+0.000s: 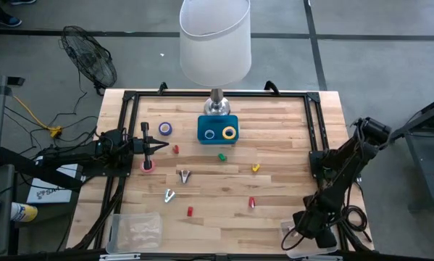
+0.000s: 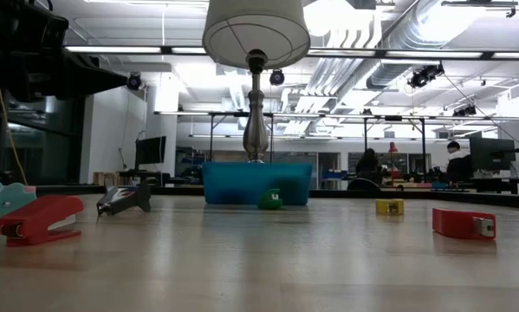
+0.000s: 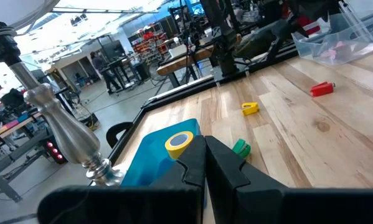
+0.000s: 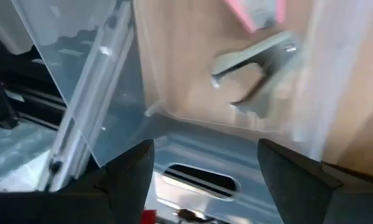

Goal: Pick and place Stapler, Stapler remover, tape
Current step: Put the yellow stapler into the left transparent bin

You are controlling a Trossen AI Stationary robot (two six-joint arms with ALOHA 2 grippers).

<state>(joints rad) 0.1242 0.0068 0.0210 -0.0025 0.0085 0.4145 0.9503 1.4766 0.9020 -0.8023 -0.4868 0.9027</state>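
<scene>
A pale wooden table (image 1: pixel 224 199) framed by black rails carries a silver-stemmed lamp (image 1: pixel 215 43) at its far edge; beyond it the low view shows an open workshop with desks, monitors and seated people.

A blue tray (image 1: pixel 218 129) at the lamp's foot holds a yellow tape roll (image 1: pixel 230 133) and a blue tape roll (image 1: pixel 209 134). A purple tape roll (image 1: pixel 164 128) lies left of the tray and a pink one (image 1: pixel 148 165) under the left gripper (image 1: pixel 163 146), whose fingers are pressed together.

Two metal staple removers (image 1: pixel 184 175) lie near the centre. Small red, green and yellow staplers are scattered about.

The right gripper (image 4: pixel 205 163), fingers spread, hangs over a clear plastic bin (image 4: pixel 192 81) at the near right corner, which contains a staple remover (image 4: pixel 254 62) and a pink item (image 4: pixel 254 12). Another clear bin (image 1: pixel 135 230) sits at the near left.
</scene>
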